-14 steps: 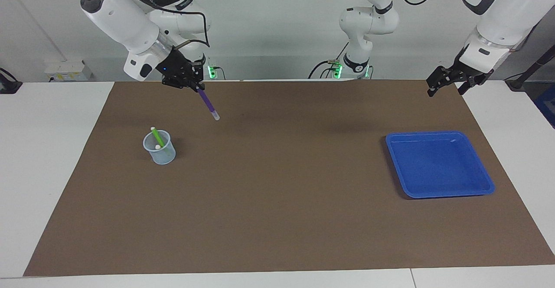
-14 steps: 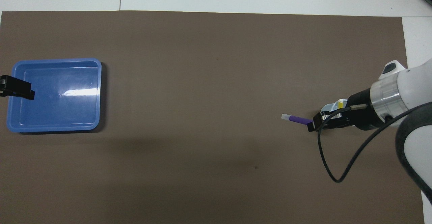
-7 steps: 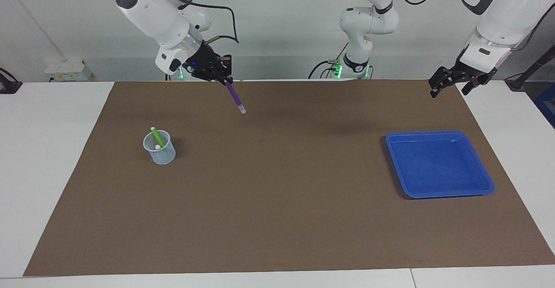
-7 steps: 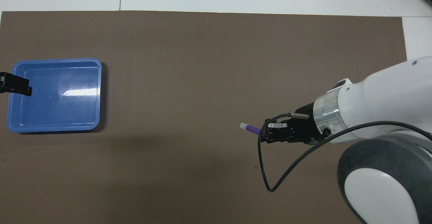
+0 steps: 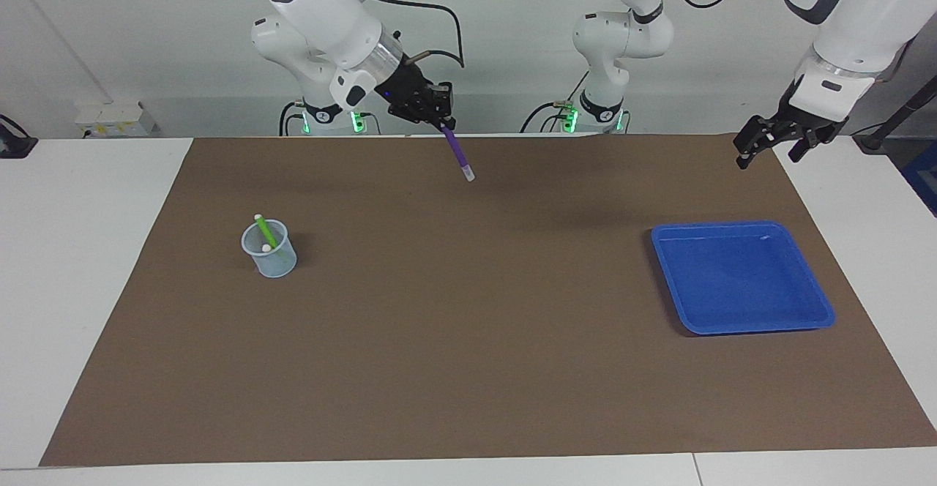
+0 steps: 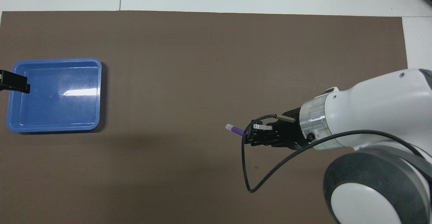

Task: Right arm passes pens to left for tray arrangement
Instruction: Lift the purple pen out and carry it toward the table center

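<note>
Near my bases, my right gripper (image 5: 441, 123) hangs high over the brown mat (image 5: 468, 369), its fingers clamped on the purple pen (image 5: 458, 152), whose whitish tip slants down toward mid-table. My left gripper (image 5: 770, 138) hovers over the mat's corner at the left arm's end, fingers spread and holding nothing. Farther out, the blue tray (image 5: 741, 277) lies flat at that same end; the translucent cup (image 5: 269, 249) with the green pen (image 5: 265, 230) stands at the right arm's end. Between them the mat is open.

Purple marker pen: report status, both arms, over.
Right gripper shut on slim purple marker pen, up over brown mat. Left gripper waits above mat's edge, jaws open. Shallow blue plastic tray holds no pens. Nothing in the way.
</note>
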`<state>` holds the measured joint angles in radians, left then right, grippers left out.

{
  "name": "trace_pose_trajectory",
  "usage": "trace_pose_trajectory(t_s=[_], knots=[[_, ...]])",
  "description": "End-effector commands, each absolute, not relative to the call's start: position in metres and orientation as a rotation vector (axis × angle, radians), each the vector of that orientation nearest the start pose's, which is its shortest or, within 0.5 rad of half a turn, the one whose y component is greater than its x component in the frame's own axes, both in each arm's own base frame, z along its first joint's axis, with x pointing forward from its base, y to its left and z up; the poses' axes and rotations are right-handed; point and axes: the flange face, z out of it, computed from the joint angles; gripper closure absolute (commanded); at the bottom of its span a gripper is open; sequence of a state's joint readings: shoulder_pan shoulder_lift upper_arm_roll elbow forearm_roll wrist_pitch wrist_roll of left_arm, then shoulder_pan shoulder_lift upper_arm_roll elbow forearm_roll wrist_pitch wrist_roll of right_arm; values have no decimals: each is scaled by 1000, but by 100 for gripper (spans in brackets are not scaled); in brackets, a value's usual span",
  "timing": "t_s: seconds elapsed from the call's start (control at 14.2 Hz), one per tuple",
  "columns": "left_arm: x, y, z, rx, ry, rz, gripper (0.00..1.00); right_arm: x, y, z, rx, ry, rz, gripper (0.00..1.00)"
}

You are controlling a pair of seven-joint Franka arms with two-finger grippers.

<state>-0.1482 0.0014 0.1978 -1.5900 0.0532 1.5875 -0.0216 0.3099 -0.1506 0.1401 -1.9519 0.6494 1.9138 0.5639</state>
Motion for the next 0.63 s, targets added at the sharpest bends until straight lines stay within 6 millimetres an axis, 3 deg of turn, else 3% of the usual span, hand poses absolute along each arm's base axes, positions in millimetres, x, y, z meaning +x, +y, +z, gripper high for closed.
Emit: trace_pose_trajectory(t_s=[0.0,0.21,0.56], knots=[[541,39,609,-3070,-261,12,0,439,290,562,-2477,448,274,100],[540,36,610,-3041,-496,5,0,426,310,563,-2459,408,300,100],[538,25,610,-2981,-779,19,0,420,328,568,-2439,412,251,100]])
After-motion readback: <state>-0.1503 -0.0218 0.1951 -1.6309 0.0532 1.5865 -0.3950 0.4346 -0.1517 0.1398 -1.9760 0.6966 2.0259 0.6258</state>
